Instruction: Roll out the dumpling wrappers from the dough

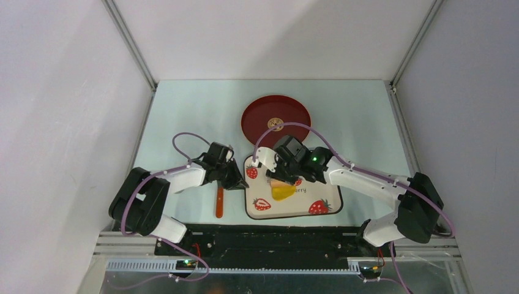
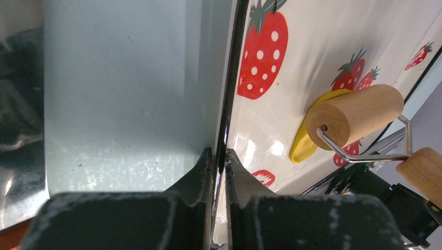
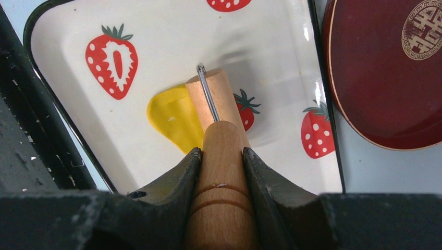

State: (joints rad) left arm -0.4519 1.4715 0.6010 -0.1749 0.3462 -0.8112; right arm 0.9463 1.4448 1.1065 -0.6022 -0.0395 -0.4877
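**Rolling under way, no wrappers yet**

Right jaws are clenching the roller (image 3: 216,99) by its handle, pressing it onto the yellow dough (image 3: 169,117) lying mid-tray; left jaws are pinching the strawberry tray (image 2: 312,57) at its rim; the dough is looking only partly flattened; no wrappers are showing.

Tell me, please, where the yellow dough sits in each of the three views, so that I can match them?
Top external: the dough lies mid-frame on the strawberry tray.
Left wrist: the dough is right of centre, a yellow sliver under the wooden roller.
Right wrist: the dough is centre-left, beside the wooden roller.
Shared landmark: the strawberry tray, in all three views.
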